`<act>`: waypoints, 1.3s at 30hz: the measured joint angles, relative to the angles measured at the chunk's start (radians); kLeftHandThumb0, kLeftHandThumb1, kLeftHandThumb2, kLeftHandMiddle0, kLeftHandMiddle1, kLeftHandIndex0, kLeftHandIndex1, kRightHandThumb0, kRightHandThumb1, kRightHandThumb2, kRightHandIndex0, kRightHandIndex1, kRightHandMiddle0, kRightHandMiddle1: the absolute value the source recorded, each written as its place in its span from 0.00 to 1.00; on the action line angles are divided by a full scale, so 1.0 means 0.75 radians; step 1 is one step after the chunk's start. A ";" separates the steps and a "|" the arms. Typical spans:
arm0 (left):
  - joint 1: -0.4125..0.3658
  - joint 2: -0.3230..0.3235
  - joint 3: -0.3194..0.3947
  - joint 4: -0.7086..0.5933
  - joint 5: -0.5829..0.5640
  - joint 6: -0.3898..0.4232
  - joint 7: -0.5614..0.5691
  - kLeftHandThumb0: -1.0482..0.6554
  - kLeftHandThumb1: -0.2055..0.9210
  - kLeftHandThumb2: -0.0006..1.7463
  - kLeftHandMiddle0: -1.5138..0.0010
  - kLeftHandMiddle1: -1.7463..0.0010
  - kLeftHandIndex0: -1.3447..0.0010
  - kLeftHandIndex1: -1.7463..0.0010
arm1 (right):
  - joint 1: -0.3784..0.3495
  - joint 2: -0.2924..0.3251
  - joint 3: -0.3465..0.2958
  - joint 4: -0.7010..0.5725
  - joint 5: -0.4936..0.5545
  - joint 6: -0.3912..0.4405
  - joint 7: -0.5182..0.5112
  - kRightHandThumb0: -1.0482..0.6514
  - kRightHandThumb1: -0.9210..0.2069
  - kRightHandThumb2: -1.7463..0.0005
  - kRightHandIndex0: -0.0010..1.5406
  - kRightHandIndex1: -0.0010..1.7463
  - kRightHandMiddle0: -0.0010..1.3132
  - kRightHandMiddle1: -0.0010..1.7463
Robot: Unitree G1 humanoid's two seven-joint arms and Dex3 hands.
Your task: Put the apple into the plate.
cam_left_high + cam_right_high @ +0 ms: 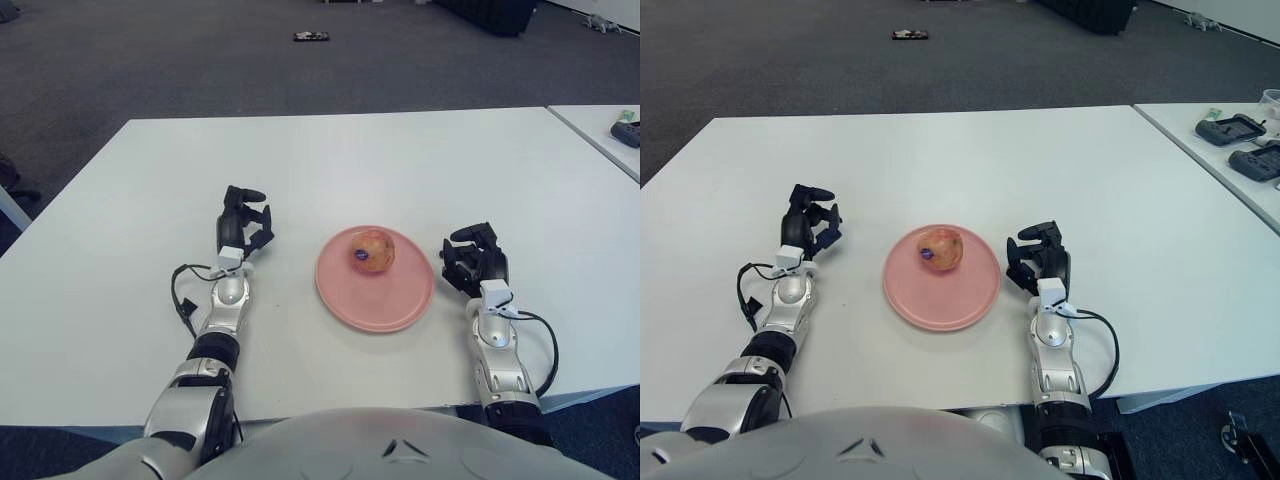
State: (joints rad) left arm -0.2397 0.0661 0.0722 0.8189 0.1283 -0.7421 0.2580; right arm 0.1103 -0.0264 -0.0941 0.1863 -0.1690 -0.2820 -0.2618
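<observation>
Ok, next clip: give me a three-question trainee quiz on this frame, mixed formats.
1. True or false: the apple lies on the pink plate.
2. Which hand is nearer the plate's rim? A) left hand B) right hand
3. Fill in: on the white table, the apple sits in the plate's ____ half, away from the robot.

Key
1. True; neither hand holds it.
2. B; it shows just right of the rim, while the left hand shows farther off on the other side.
3. Far.
</observation>
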 measured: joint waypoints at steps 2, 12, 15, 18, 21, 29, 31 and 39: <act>0.012 0.002 -0.008 -0.021 0.001 0.016 -0.007 0.38 0.74 0.53 0.43 0.00 0.72 0.00 | 0.000 0.001 0.001 -0.001 0.000 0.000 0.000 0.40 0.17 0.55 0.41 0.69 0.23 1.00; 0.080 0.003 -0.034 -0.131 0.000 0.079 -0.025 0.38 0.73 0.54 0.39 0.00 0.71 0.00 | 0.000 0.002 0.006 -0.009 0.000 0.012 0.001 0.40 0.17 0.54 0.40 0.69 0.24 1.00; 0.102 -0.001 -0.038 -0.166 -0.003 0.103 -0.030 0.38 0.72 0.55 0.40 0.00 0.71 0.00 | 0.000 0.002 0.007 -0.011 0.000 0.012 0.000 0.40 0.17 0.54 0.40 0.69 0.24 1.00; 0.123 -0.009 -0.039 -0.201 -0.008 0.129 -0.041 0.38 0.72 0.55 0.41 0.00 0.71 0.00 | 0.000 0.002 0.008 -0.011 0.000 0.012 0.000 0.40 0.17 0.55 0.40 0.69 0.24 1.00; 0.142 -0.020 -0.038 -0.231 -0.028 0.157 -0.055 0.38 0.71 0.55 0.42 0.00 0.71 0.00 | 0.000 0.003 0.009 -0.011 0.000 0.012 0.000 0.40 0.17 0.55 0.41 0.69 0.23 1.00; 0.193 -0.051 -0.011 -0.310 -0.159 0.257 -0.147 0.38 0.70 0.57 0.47 0.00 0.70 0.00 | 0.000 0.003 0.010 -0.011 0.001 0.012 0.007 0.40 0.16 0.55 0.41 0.69 0.23 1.00; 0.204 -0.060 -0.004 -0.326 -0.190 0.273 -0.170 0.38 0.69 0.57 0.47 0.00 0.69 0.00 | 0.001 0.003 0.010 -0.011 0.001 0.012 0.010 0.40 0.16 0.55 0.40 0.69 0.23 1.00; 0.244 -0.101 0.018 -0.394 -0.267 0.301 -0.234 0.38 0.69 0.58 0.50 0.00 0.69 0.00 | 0.002 0.003 0.008 -0.012 0.006 0.012 0.017 0.40 0.17 0.55 0.41 0.70 0.24 1.00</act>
State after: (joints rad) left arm -0.0568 -0.0096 0.0859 0.5235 -0.0723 -0.5167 0.0823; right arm 0.1121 -0.0245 -0.0881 0.1771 -0.1644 -0.2730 -0.2494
